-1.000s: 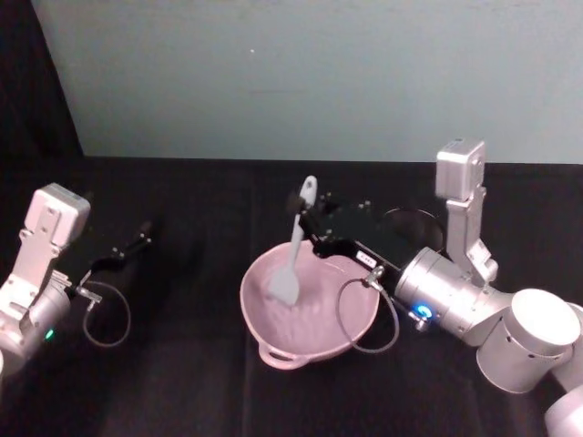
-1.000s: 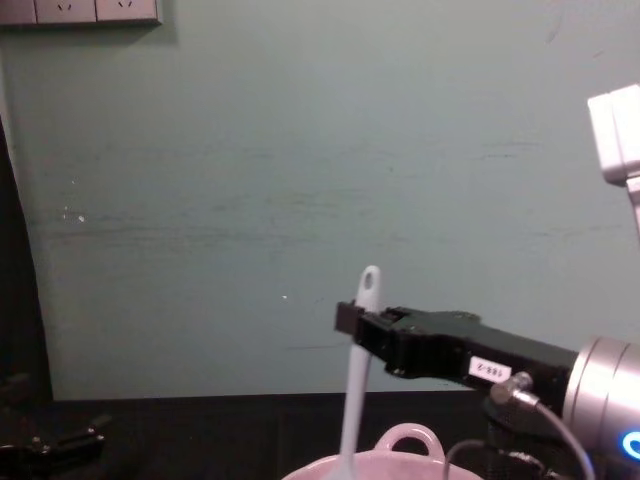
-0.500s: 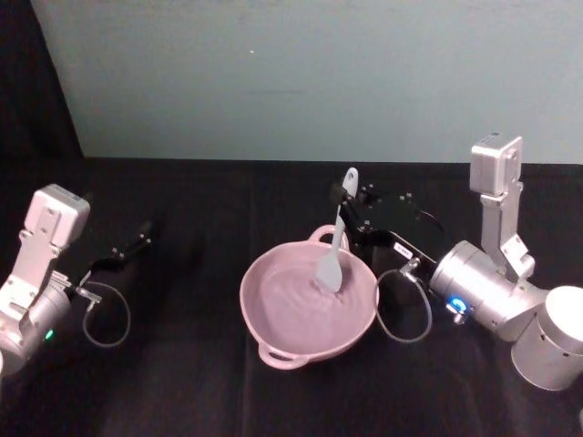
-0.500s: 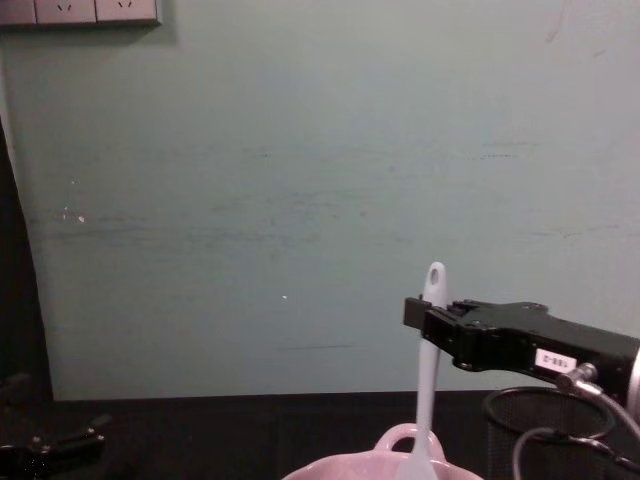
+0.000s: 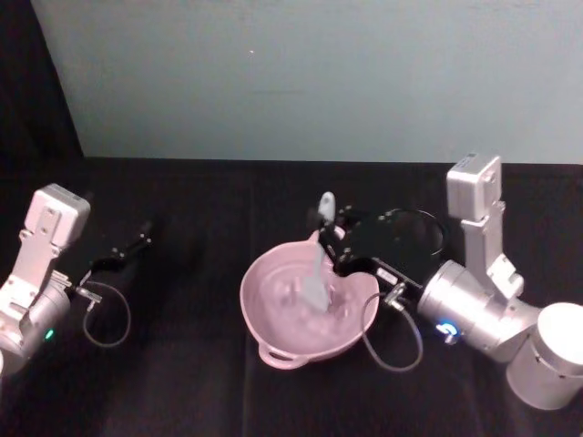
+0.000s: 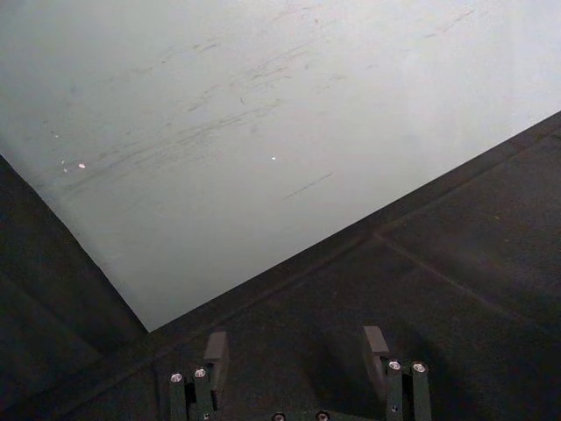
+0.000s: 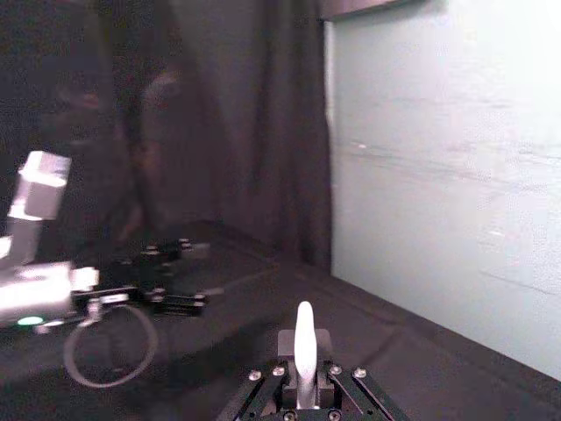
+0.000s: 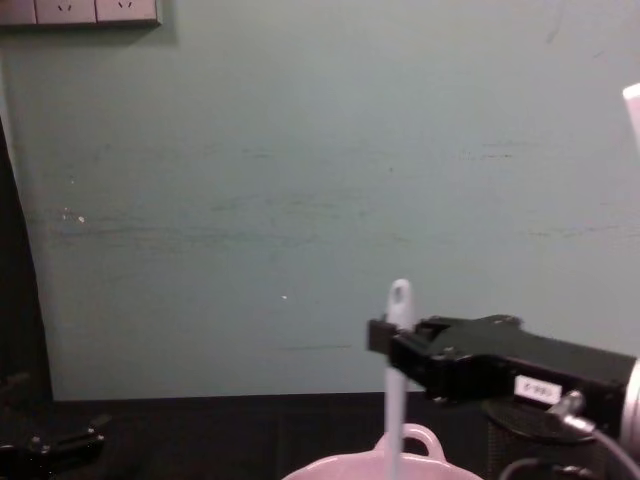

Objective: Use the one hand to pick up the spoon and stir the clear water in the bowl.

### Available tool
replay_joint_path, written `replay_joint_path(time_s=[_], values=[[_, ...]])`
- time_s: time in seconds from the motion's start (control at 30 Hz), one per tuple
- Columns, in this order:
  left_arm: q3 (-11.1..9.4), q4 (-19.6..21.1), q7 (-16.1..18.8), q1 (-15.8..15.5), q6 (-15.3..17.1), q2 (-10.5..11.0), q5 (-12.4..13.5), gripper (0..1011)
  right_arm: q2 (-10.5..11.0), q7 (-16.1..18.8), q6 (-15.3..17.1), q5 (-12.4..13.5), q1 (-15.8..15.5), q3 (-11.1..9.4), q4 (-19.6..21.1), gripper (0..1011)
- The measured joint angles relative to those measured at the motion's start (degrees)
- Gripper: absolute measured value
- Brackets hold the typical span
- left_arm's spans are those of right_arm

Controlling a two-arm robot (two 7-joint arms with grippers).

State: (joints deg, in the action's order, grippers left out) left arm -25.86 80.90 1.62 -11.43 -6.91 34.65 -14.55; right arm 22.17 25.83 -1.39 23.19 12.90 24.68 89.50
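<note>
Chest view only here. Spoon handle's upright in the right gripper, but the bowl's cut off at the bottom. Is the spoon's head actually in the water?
Observer: Yes. In the head view the spoon, held by the right gripper, reaches into the bowl, head down in rippled water, right of centre.
Operator: Left arm?
Observer: The left gripper sits at the table's left side, well apart from the bowl.
Operator: Holding anything?
Observer: No. The left wrist view shows its jaws open, nothing between them.
</note>
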Motion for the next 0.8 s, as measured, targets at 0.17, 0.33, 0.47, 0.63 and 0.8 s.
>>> replay_joint_path(time_s=[0.17, 0.33, 0.47, 0.63, 0.8], values=[[0.0, 0.0, 0.0, 0.0, 0.0, 0.0, 0.0, 1005, -0.9, 1.4, -1.0, -0.1, -0.1, 1.6, 0.2, 117], [0.0, 0.0, 0.0, 0.0, 0.0, 0.0, 0.0, 1005, -1.9, 2.0, -1.5, -0.1, 0.5, 2.4, -0.4, 117], [0.0, 0.0, 0.0, 0.0, 0.0, 0.0, 0.0, 1005, -3.1, 2.2, -1.9, 0.0, 1.7, 2.8, -2.2, 117], [0.0, 0.0, 0.0, 0.0, 0.0, 0.0, 0.0, 1005, -4.4, 2.4, -2.4, 1.2, 2.9, 2.6, -4.9, 117], [0.0, 0.0, 0.0, 0.0, 0.0, 0.0, 0.0, 1005, -4.9, 2.2, -3.1, 2.3, 3.8, 1.3, -7.5, 117]])
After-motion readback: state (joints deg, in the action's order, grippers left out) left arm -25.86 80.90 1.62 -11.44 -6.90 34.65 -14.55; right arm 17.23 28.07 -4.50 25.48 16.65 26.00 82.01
